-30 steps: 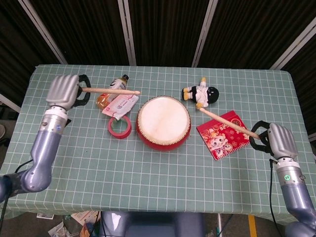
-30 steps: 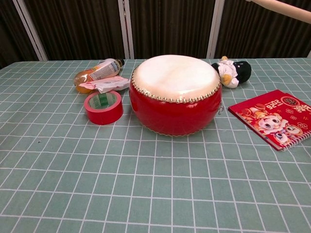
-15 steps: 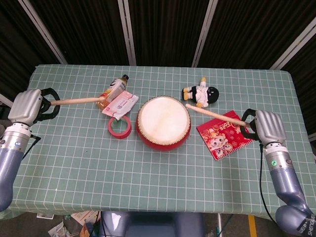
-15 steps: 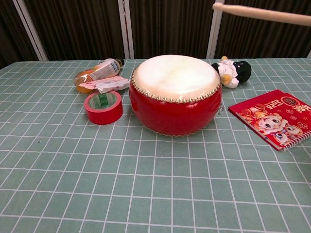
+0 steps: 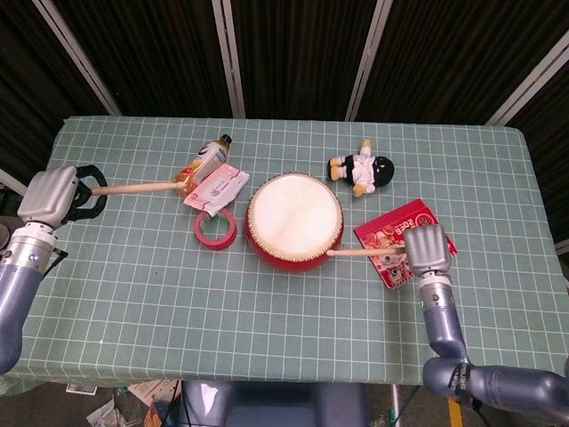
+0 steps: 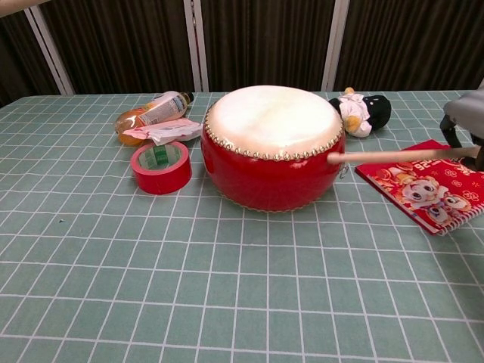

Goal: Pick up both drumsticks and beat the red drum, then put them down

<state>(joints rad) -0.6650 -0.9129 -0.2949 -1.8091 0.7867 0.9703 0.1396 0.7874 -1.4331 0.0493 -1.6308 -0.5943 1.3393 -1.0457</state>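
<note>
Amber liquid fills bottle [image 5: 203, 164] left of drum [image 5: 294, 219] | your right hand [image 5: 426, 250] gripping its drumstick [image 5: 366, 253] has swung down to drum's rim | left hand [image 5: 52, 194] grips left drumstick [image 5: 138, 187]

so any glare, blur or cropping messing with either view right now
Head view: even lighting, sharp, both hands visible; the drum skin is bright but not blown out. Chest view: sharp too, with a mild sheen on the drum's red side; the right hand is cut off by the right edge, and only a sliver of the left drumstick shows in the top-left corner. The right drumstick shows no motion blur.
</note>
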